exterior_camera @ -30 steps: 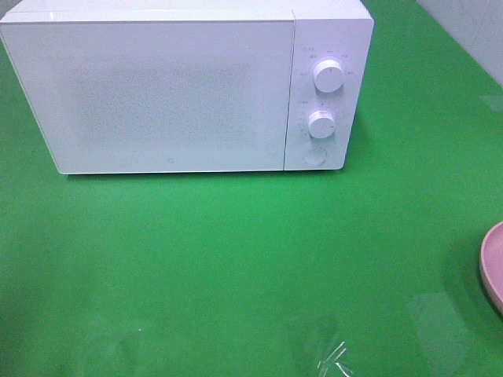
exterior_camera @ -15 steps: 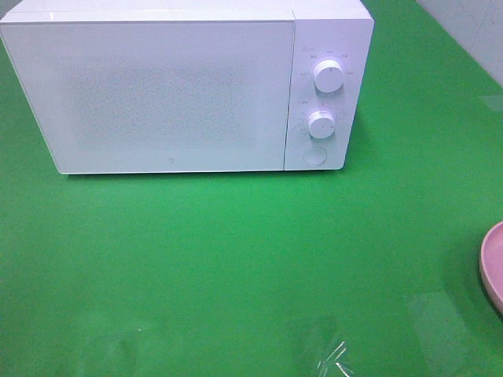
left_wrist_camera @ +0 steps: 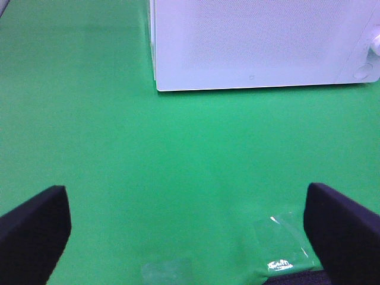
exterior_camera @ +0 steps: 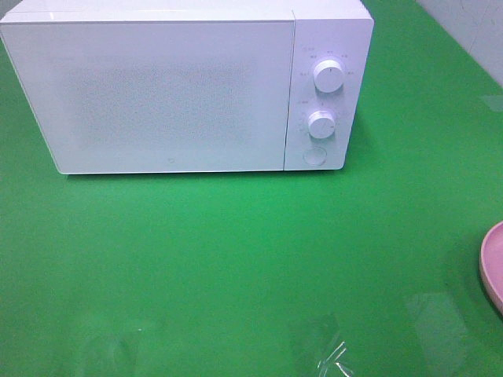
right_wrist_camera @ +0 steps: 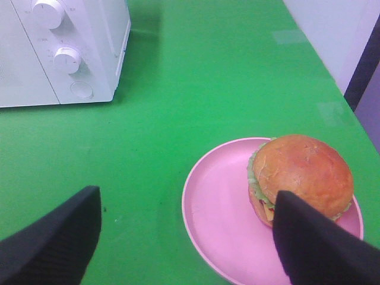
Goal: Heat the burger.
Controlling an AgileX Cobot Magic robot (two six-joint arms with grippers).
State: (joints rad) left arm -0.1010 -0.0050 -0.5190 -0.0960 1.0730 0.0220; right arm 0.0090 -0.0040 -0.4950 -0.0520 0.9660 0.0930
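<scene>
The burger (right_wrist_camera: 300, 169) has a golden-brown bun with a green lettuce frill and sits on the far side of a pink plate (right_wrist_camera: 219, 214) in the right wrist view. My right gripper (right_wrist_camera: 187, 243) hangs open above the plate's near side. One dark finger (right_wrist_camera: 320, 243) overlaps the burger's near edge and the other stands out over the green table. My left gripper (left_wrist_camera: 190, 237) is wide open over bare green table with nothing between its fingers. The white microwave (exterior_camera: 185, 86) stands at the back with its door closed. Neither gripper shows in the high view.
Only the pink plate's rim (exterior_camera: 493, 267) shows at the right edge of the high view. The microwave has two knobs (exterior_camera: 328, 75) and a round button (exterior_camera: 314, 156) on its right panel. Clear tape patches (exterior_camera: 330, 353) lie on the green table near the front edge.
</scene>
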